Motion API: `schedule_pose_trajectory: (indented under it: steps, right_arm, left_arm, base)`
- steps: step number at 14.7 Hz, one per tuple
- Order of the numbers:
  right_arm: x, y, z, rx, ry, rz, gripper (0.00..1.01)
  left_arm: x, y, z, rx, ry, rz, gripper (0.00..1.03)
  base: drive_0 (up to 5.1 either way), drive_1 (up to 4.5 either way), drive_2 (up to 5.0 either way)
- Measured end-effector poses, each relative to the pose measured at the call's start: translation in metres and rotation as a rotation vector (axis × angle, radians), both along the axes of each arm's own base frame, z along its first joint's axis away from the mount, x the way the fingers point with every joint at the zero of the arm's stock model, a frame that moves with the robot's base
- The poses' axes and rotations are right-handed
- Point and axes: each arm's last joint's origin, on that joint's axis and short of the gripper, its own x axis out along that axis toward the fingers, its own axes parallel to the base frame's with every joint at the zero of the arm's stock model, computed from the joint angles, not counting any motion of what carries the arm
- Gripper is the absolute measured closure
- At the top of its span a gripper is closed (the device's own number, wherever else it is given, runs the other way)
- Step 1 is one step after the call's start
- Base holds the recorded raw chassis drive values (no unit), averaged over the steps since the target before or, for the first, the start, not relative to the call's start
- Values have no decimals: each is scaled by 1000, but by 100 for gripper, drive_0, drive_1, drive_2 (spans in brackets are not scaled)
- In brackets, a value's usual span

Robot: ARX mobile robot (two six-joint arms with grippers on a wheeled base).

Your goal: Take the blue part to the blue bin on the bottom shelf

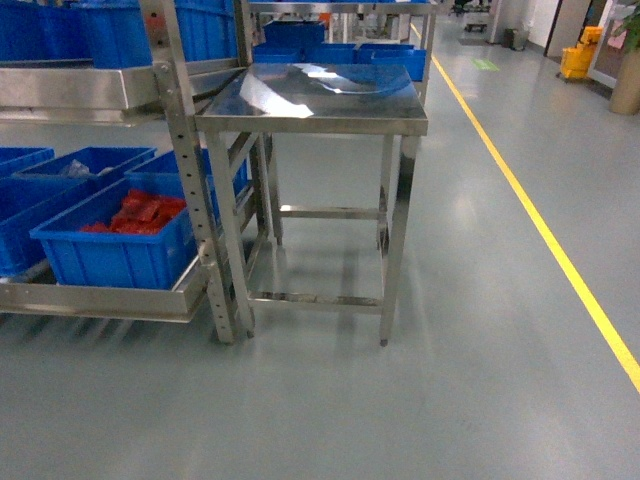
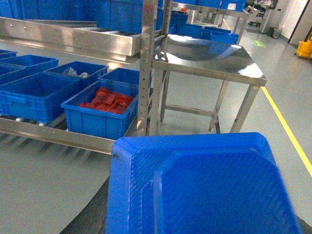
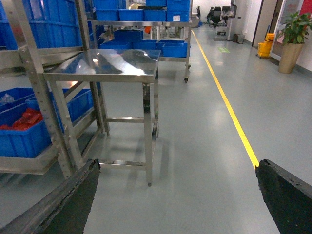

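A shiny stainless-steel table (image 3: 109, 66) stands mid-left; a blue plastic bin (image 3: 24, 134) of red parts sits far left — a yellow floor line (image 3: 229, 109) runs right.

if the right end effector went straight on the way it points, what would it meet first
Probably the steel table: it stands ahead between the end effector's open black fingers. The way up to it looks free, over bare floor. Depth is hard to judge, so it might reach the floor first.
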Motion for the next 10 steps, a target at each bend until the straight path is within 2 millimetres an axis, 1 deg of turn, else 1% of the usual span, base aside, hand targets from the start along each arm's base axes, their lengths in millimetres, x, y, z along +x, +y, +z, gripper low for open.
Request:
schedule_pose_trajectory:
  steps: [10]
  right_arm:
    - [0, 0, 0, 0, 0, 0, 3]
  left_arm:
    - [0, 0, 0, -1, -2, 0, 60]
  base:
    - [1, 427, -425]
